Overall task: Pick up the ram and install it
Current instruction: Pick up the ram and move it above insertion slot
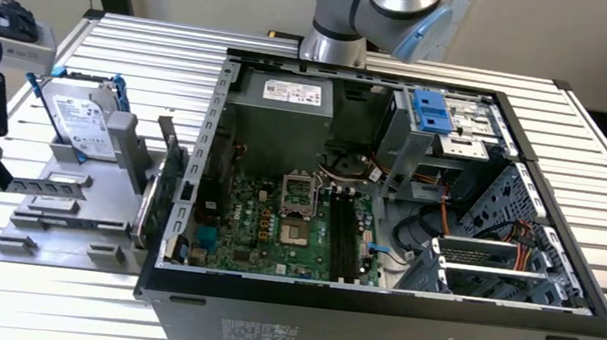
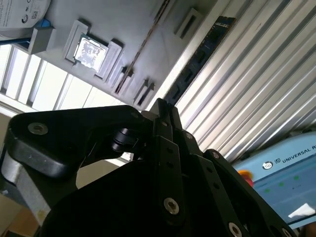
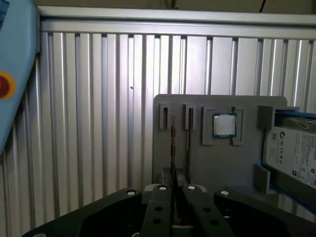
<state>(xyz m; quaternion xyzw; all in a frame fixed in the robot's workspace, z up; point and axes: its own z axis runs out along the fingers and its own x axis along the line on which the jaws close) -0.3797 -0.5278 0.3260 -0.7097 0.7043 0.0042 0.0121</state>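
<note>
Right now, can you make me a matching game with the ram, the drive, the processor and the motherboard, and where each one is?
Things
1. ram
2. drive
3. processor
4. motherboard

Places
A. inside the case
B. flat in a square pocket of the holder
C. upright in the holder
D. above the holder's edge, in the gripper

Pairs: 1-D, 2-C, 3-B, 4-A
</note>
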